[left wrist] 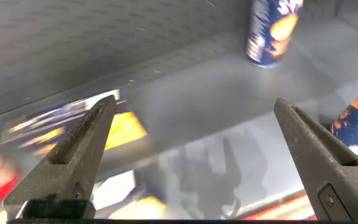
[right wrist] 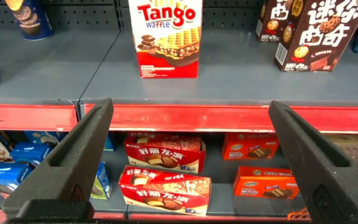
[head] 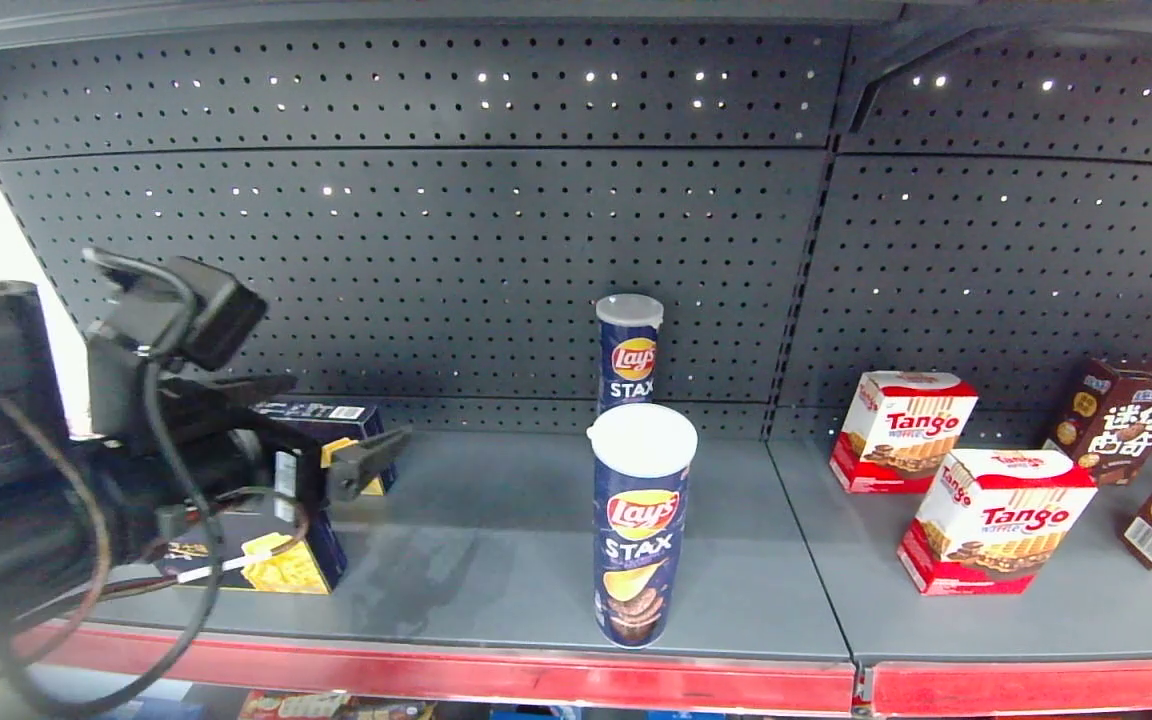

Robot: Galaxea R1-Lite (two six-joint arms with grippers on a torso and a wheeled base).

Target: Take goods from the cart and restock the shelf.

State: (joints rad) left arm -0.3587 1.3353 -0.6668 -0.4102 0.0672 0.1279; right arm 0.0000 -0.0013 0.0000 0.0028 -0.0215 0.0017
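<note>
My left gripper (head: 346,412) hangs open over the left end of the grey shelf (head: 496,540), with nothing between its fingers (left wrist: 73,162). Right by it lie two dark blue cracker boxes, one at the back (head: 321,412) and one nearer the front (head: 281,565); the left wrist view shows them as a blur (left wrist: 73,121). Two blue chip cans stand upright mid-shelf, one at the back (head: 629,350) and one at the front (head: 639,525). My right gripper (right wrist: 191,162) is open and empty, in front of the red shelf edge (right wrist: 229,117).
Two red-and-white wafer boxes (head: 901,430) (head: 996,520) and brown boxes (head: 1121,420) stand on the right shelf bay. A perforated back panel (head: 436,250) closes the shelf behind. The lower shelf holds red boxes (right wrist: 166,180) and orange boxes (right wrist: 266,183).
</note>
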